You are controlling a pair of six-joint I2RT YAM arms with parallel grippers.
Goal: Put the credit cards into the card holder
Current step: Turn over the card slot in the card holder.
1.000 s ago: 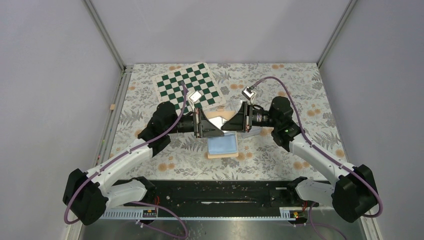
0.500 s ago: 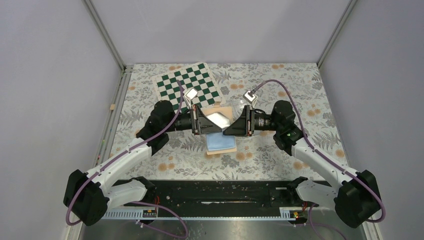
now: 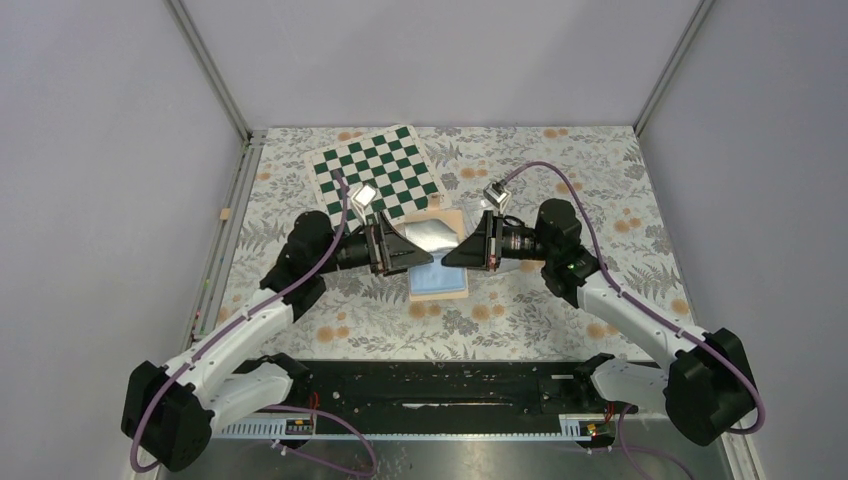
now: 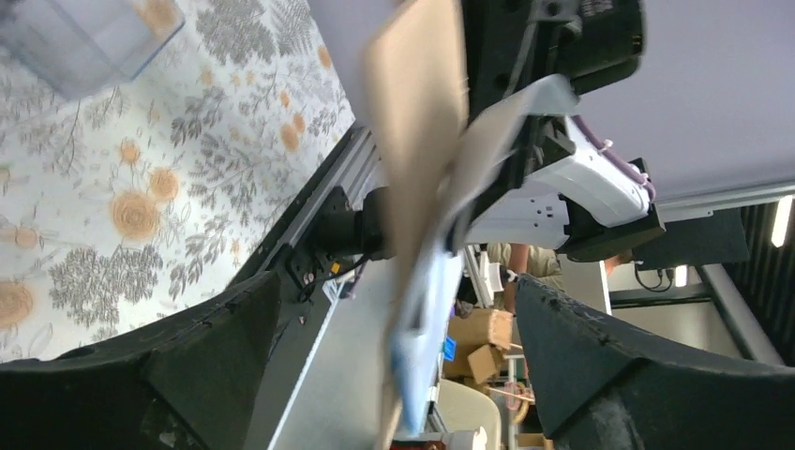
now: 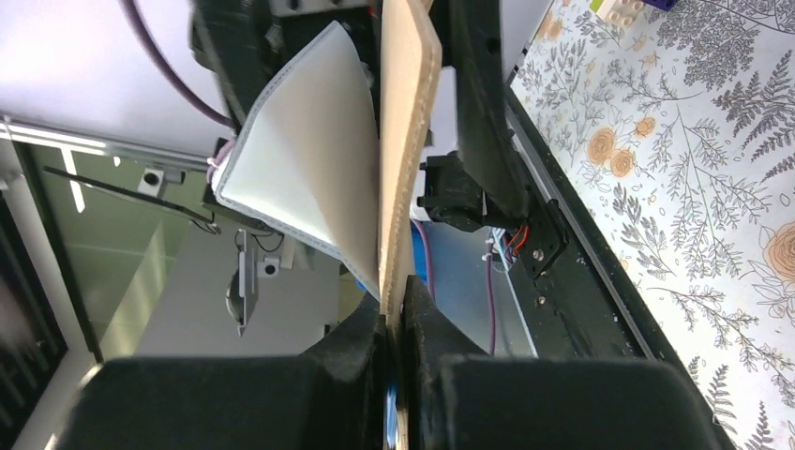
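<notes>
The tan card holder (image 3: pixel 440 283) lies open between the two arms, its light-blue inside facing up. A pale shiny flap (image 3: pixel 430 236) is raised over it. My right gripper (image 3: pixel 452 253) comes in from the right. In the right wrist view the gripper (image 5: pixel 394 314) is shut on the holder's tan edge (image 5: pixel 409 141), and the pale stitched flap (image 5: pixel 300 178) bows away to the left. My left gripper (image 3: pixel 404 252) stands open on the left. Its wide jaws (image 4: pixel 398 286) straddle the blurred holder (image 4: pixel 417 141) without touching it. The credit cards are out of view.
A green-and-white chessboard (image 3: pixel 376 170) lies at the back left of the flowered cloth. A clear plastic box (image 4: pixel 84 37) sits below the right gripper. A small wooden block (image 3: pixel 226 214) rests by the left rail, and small toy bricks (image 5: pixel 626 7) sit to the left.
The left gripper has let go, opened wide and drawn back to the left. The right gripper opened briefly and has shut on the holder's edge again. The holder's flap now stands raised.
</notes>
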